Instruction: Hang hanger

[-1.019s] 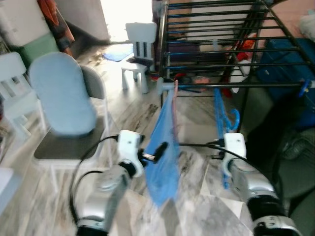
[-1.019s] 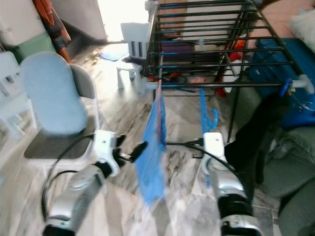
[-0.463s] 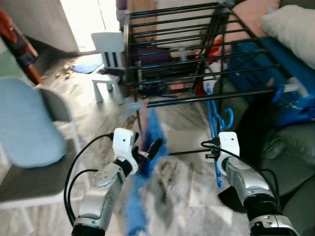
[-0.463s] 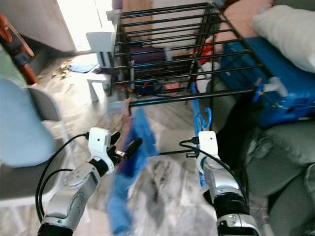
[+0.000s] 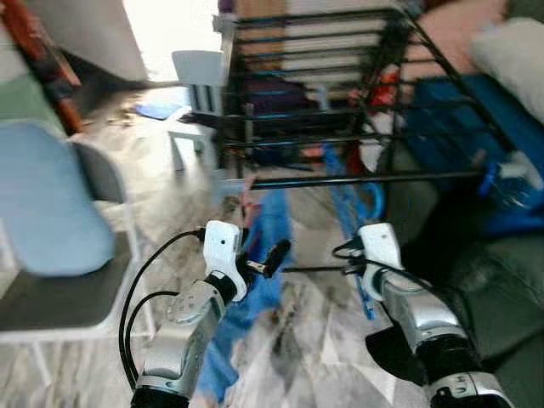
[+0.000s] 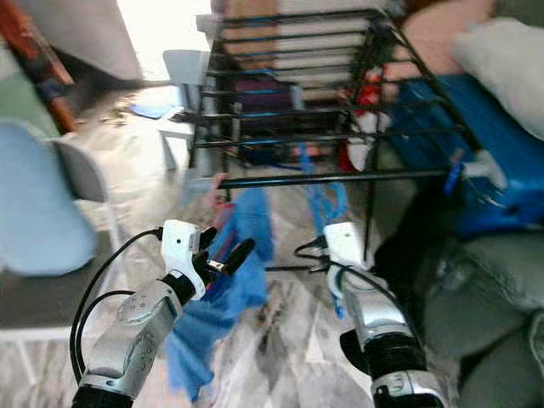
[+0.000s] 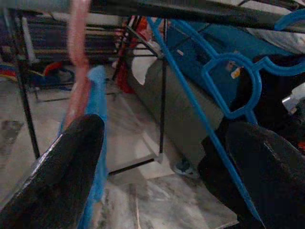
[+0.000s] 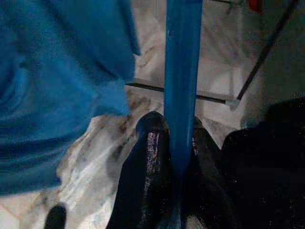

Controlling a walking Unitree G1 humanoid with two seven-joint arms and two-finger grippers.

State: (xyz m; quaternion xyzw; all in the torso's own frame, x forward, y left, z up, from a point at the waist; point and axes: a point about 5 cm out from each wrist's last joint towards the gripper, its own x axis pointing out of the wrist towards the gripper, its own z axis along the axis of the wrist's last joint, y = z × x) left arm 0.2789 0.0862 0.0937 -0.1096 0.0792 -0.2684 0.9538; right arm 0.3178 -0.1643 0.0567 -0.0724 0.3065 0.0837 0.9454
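Daylight glares white through a doorway [image 5: 166, 30] at the far left, washing out detail. Both eye views are motion-blurred throughout, softest on the chair [image 5: 47, 200] and rack [image 5: 340, 93]. Wrist views are dimmer, their near fingers [image 7: 66, 176] out of focus.

- Blue hanger [image 8: 182, 86]: both ends cut off in right wrist view.
- Head views motion-blurred; blue cloth [image 5: 255, 280] edges smeared.
- Drying rack [image 6: 289, 110] contents indistinct.

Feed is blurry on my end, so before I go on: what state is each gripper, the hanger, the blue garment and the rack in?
Left gripper: open, holding nothing.
Right gripper: shut on blue hanger.
Blue hanger: upright, just below the front rail.
Blue garment: hanging, draped.
Drying rack: unfolded, standing.
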